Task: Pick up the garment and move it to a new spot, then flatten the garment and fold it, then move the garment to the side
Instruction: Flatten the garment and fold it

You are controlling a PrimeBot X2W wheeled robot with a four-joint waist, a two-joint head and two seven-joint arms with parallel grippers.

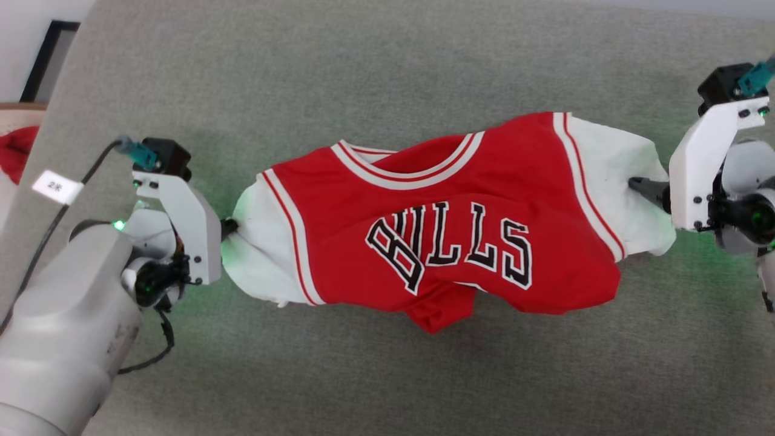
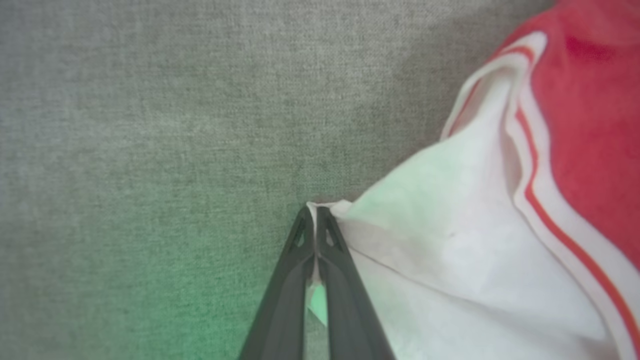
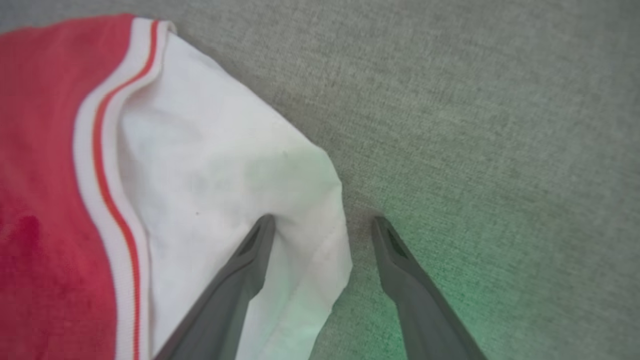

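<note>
Shirt stretched between two claws, seen across a grey cloth-covered table (image 1: 363,66). At the far left edge, off the table, lies a red object (image 1: 17,154) too cropped to identify. Next comes a dark cable (image 1: 66,203) carrying a small white tag (image 1: 57,186), which runs down to the pale left forearm (image 1: 66,315).

The left claw (image 1: 229,229) (image 2: 315,215) is clamped tight. Its two dark fingers meet at the tips, with the edge of one white sleeve (image 1: 260,254) (image 2: 450,260) pinched between them.

The shirt (image 1: 436,230) lies across the middle of the table, running from one claw to the other. Its body is red, with white-and-red striped trim at the armholes and at the neckline (image 1: 408,166), which faces the far side. Black, white-edged lettering (image 1: 451,242) crosses the chest. The cloth is wrinkled, and a red fold (image 1: 439,312) pokes out at the near edge.

The other white sleeve (image 1: 623,181) (image 3: 215,165) puffs up at the right. The right claw (image 1: 642,184) (image 3: 322,222) stands spread wide at this sleeve's end. One finger (image 3: 240,270) lies over the white cloth and the other sits above bare grey table, with the sleeve's edge between them. Nothing is gripped there.
</note>
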